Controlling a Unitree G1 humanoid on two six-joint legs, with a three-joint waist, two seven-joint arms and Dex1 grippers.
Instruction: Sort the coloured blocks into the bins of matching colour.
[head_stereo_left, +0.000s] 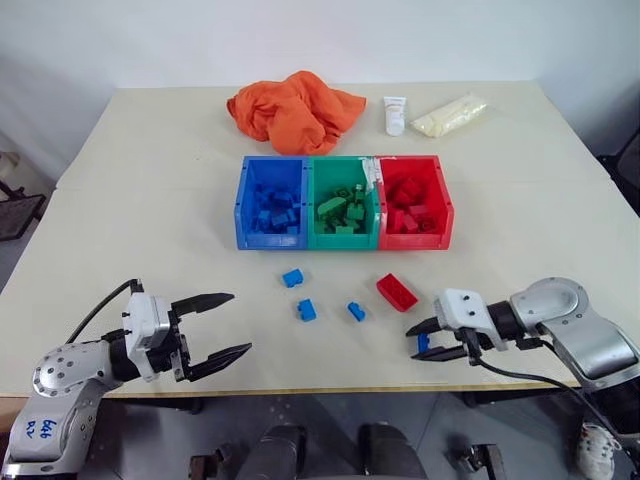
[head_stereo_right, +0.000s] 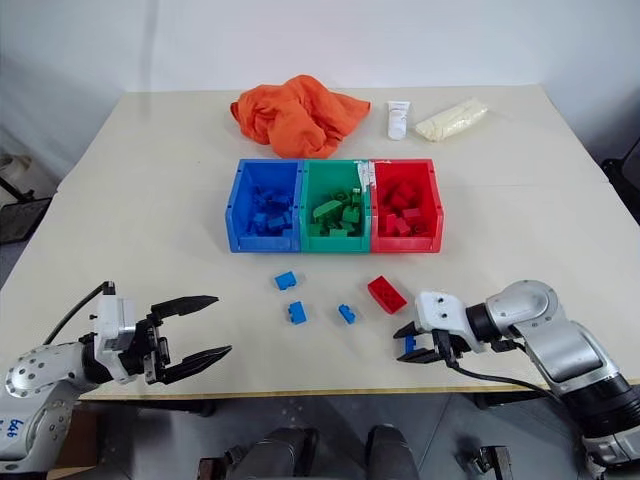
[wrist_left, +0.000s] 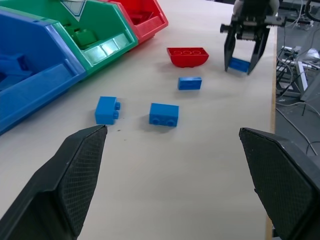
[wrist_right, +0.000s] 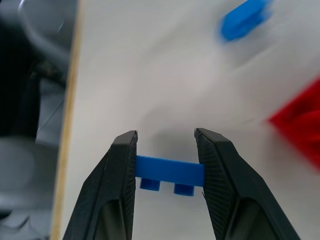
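Head camera: a matte, pale cream counter (head_stereo_left: 150, 190) with a squared front edge. At its middle stand three joined rectangular tubs of glossy moulded plastic: the blue bin (head_stereo_left: 270, 203), the green bin (head_stereo_left: 343, 203) and the red bin (head_stereo_left: 413, 203), each holding a heap of studded bricks of its own colour. Behind them lie a crumpled orange cloth (head_stereo_left: 293, 110), a white tube (head_stereo_left: 395, 115) and a pale yellow bag (head_stereo_left: 450, 115). Between the bins and the front edge, loose on the counter: three small blue blocks (head_stereo_left: 292, 278), (head_stereo_left: 306, 310), (head_stereo_left: 356, 311), boxy and studded, and a larger red block (head_stereo_left: 396, 292), wedge-like, lying aslant. The left gripper (head_stereo_left: 222, 325), of black tapering fingers, hovers near the front left edge with its jaws wide apart and empty. The right gripper (head_stereo_left: 424, 336) hangs near the front right edge, its jaws clamped on a fourth blue block (head_stereo_left: 423, 343).

Left wrist view: two broad black fingers with cross-hatched pads (wrist_left: 85, 170) spread wide. Beyond them the three loose blue blocks, the red block with its row of round studs uppermost, and the sloped, shiny fronts of the bins.

Right wrist view: smooth black fingers with fine-textured inner faces pinch the flat blue block (wrist_right: 170, 171) by its ends, its two studs showing along one side, clear of the counter.
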